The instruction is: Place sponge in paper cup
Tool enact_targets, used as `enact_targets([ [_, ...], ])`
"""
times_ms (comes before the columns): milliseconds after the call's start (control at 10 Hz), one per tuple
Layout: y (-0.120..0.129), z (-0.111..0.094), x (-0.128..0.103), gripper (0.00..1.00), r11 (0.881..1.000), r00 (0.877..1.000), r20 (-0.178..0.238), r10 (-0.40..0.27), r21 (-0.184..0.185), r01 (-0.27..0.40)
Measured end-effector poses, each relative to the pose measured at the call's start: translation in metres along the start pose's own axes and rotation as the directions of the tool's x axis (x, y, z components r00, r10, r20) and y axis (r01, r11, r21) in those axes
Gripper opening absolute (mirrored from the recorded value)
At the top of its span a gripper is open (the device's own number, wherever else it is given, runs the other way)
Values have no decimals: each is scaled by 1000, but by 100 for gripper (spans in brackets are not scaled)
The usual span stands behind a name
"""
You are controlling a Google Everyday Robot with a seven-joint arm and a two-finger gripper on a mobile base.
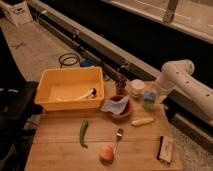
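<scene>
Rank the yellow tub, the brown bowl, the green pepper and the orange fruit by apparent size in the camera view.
1. yellow tub
2. brown bowl
3. green pepper and orange fruit: unsure; the pepper is longer but thin, the fruit lies nearer the camera.
The gripper hangs right of the paper cup.
</scene>
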Motion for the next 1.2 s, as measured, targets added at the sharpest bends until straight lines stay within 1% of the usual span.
enact_targets([
  [300, -4, 14, 3, 62, 999, 1000, 1, 21, -30, -21],
  [500, -1, 26, 5, 61, 998, 1000, -1, 30, -62, -30],
  [600, -1, 30, 5, 59, 997, 1000, -4, 29, -71, -29],
  [800, 2, 34, 3, 39, 996, 1000, -19, 18, -85, -20],
  [900, 4, 33, 4, 31, 996, 1000, -25, 18, -83, -20],
  [1100, 2, 27, 4, 9, 998, 999, -40, 12, -57, -14],
  [1200, 2, 22, 4, 3, 999, 999, -43, 9, -45, -11],
])
